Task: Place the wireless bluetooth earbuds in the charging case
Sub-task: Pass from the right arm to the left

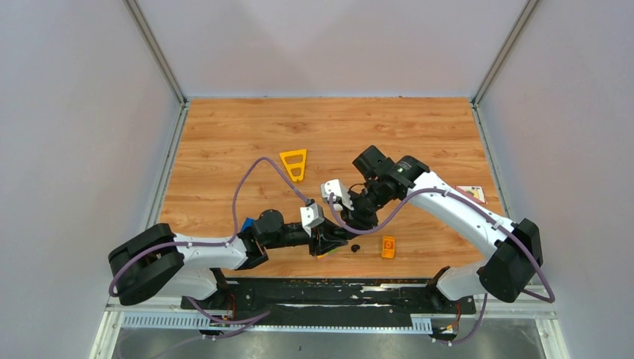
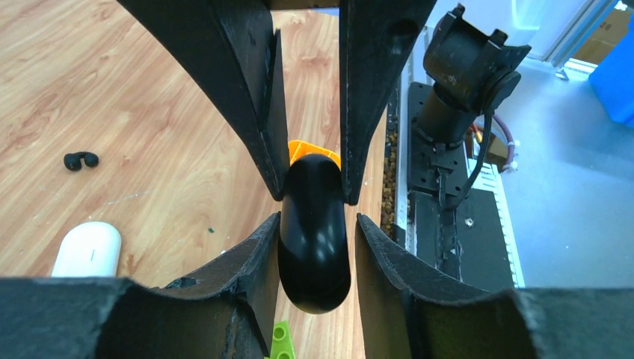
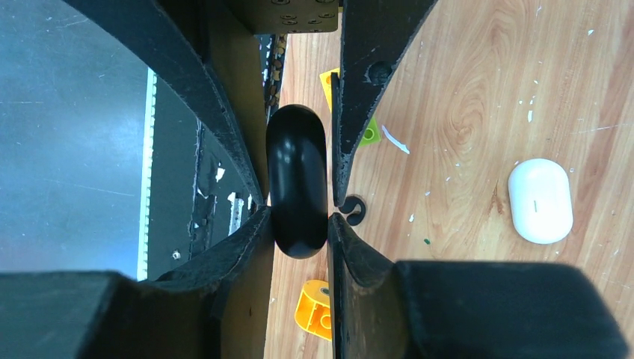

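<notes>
A glossy black pill-shaped thing [image 2: 314, 247], about case size, hangs above the table between both grippers; it also shows in the right wrist view [image 3: 297, 179]. My left gripper [image 2: 318, 221] is still part open around one end and my right gripper [image 3: 299, 217] is shut on the other. They meet near the table's front middle, left gripper [image 1: 325, 243] and right gripper [image 1: 351, 224]. The white charging case [image 2: 87, 249] lies shut on the wood, also in the right wrist view [image 3: 540, 200]. A small black C-shaped earbud [image 1: 355, 247] lies just below the grippers [image 3: 353, 209] [image 2: 81, 159]. No white earbud shows.
An orange brick [image 1: 388, 246] lies right of the grippers, near the front edge [image 3: 314, 307]. A yellow-green brick [image 2: 282, 340] sits under the left gripper. A yellow triangular piece [image 1: 293, 164] lies farther back. The black mounting rail [image 1: 329, 292] runs along the front edge.
</notes>
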`<action>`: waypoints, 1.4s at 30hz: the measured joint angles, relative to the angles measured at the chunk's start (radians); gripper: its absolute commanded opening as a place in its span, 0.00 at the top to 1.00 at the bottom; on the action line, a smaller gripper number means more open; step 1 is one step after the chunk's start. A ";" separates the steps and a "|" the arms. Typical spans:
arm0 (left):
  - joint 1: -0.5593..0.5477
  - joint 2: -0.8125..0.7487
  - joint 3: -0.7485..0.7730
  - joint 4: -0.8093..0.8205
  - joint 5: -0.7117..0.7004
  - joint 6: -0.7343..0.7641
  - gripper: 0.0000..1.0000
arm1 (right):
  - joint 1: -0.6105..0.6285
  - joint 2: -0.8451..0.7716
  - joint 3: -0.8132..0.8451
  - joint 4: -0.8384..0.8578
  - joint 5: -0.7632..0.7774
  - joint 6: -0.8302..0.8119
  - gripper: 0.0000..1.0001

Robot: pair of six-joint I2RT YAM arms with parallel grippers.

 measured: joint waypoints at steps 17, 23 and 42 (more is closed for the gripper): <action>-0.002 -0.006 -0.006 -0.013 -0.002 0.009 0.74 | 0.003 -0.013 0.010 -0.023 0.025 -0.013 0.87; -0.002 0.000 -0.006 -0.008 0.000 0.009 0.79 | 0.004 -0.013 0.010 -0.024 0.026 -0.013 0.87; -0.002 0.021 -0.031 0.047 -0.008 0.004 0.62 | 0.003 -0.021 0.010 -0.027 0.035 -0.008 0.86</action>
